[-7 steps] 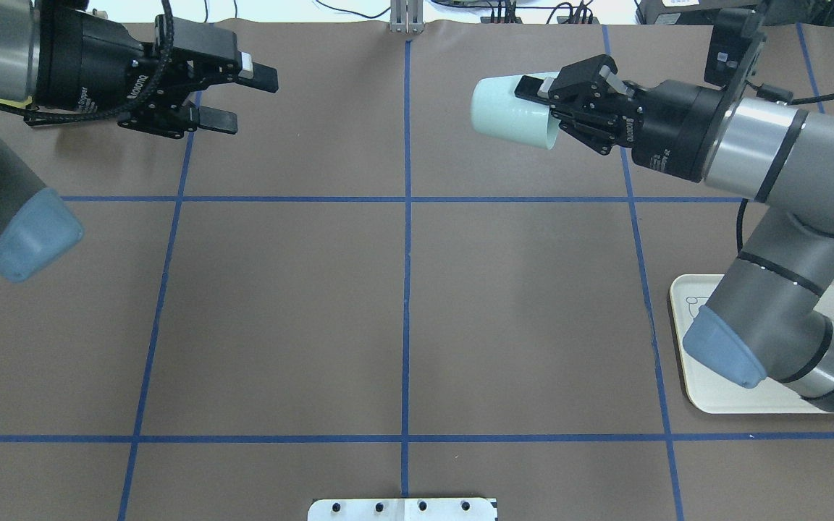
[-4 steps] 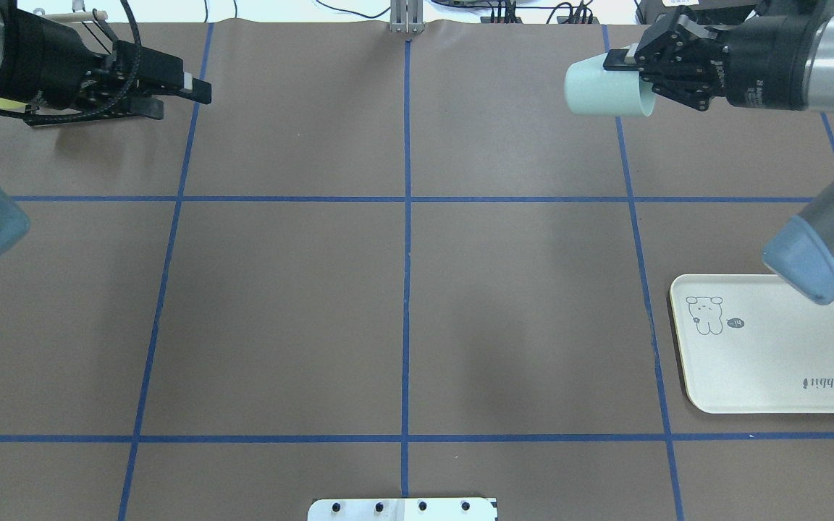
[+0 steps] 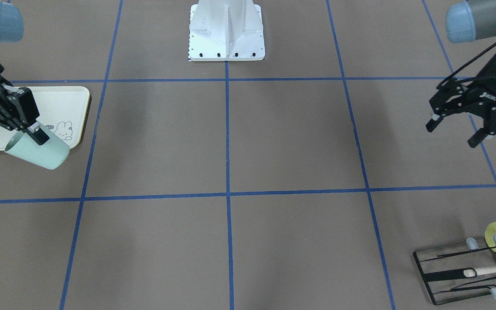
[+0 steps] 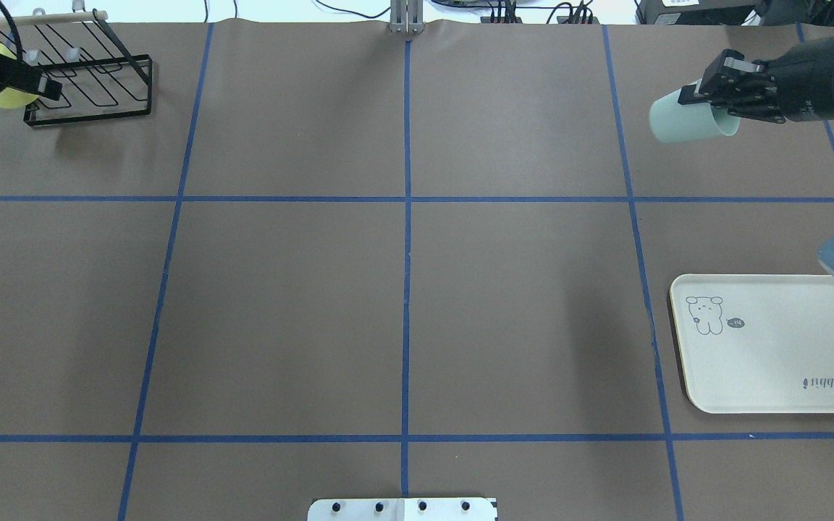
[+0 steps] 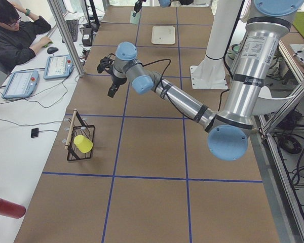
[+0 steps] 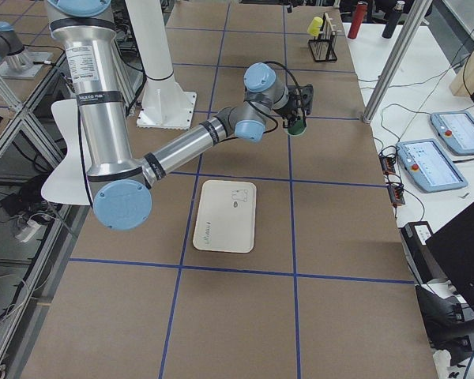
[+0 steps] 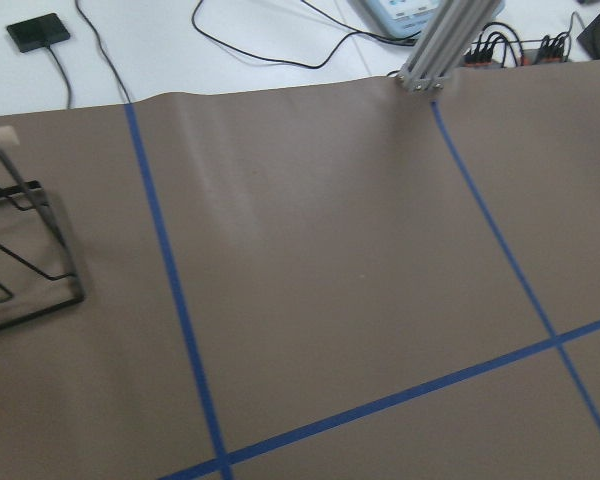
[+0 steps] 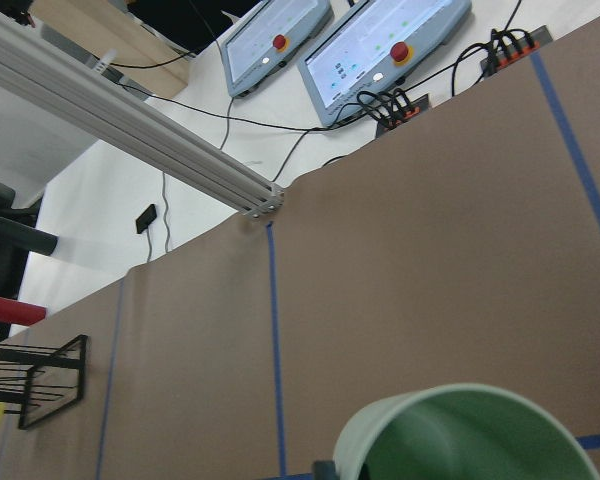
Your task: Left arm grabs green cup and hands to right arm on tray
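The green cup hangs tilted almost on its side over the table's far right, bottom pointing toward the table's middle. My right gripper is shut on its rim. The front-facing view shows this cup and gripper too, and the right wrist view shows the cup's rim. The cream tray lies bare on the table's near right, closer to the robot than the cup. My left gripper is open and empty above the table's far left.
A black wire rack stands at the far left corner with a yellow-green cup on it. It also shows in the front-facing view. The robot's white base plate is at the near edge. An operator sits beyond the far edge.
My right arm has swung to the right with the green cup, uncovering the tray. My left arm has drawn back to the left, empty, uncovering the wire rack.
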`<control>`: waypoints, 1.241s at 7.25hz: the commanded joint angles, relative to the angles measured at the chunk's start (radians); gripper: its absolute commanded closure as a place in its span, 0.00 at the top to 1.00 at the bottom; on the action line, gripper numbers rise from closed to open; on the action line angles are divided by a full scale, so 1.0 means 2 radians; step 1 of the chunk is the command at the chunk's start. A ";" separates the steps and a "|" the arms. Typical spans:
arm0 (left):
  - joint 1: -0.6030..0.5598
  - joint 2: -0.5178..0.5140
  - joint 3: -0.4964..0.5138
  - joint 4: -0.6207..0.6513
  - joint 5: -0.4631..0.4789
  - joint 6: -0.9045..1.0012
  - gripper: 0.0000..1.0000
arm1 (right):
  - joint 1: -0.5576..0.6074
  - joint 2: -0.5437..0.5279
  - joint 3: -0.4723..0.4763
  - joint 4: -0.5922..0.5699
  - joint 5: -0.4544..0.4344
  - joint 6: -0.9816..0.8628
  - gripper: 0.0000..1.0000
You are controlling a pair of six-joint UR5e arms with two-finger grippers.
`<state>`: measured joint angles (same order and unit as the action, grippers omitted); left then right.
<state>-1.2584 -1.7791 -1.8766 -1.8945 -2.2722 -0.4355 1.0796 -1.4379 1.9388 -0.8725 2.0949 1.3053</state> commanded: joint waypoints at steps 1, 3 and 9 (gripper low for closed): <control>-0.060 0.034 0.011 0.079 -0.001 0.110 1.00 | 0.009 -0.065 0.002 -0.026 0.000 -0.113 0.00; -0.104 0.045 0.016 0.133 -0.006 0.220 1.00 | 0.010 -0.087 0.002 -0.027 0.001 -0.146 0.00; -0.139 0.192 0.060 0.163 -0.008 0.272 1.00 | -0.008 -0.145 0.025 -0.028 0.024 -0.169 0.00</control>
<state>-1.5190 -1.4751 -1.7581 -1.5084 -2.2857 0.0528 1.0832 -1.6802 1.9617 -0.9280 2.1428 0.9750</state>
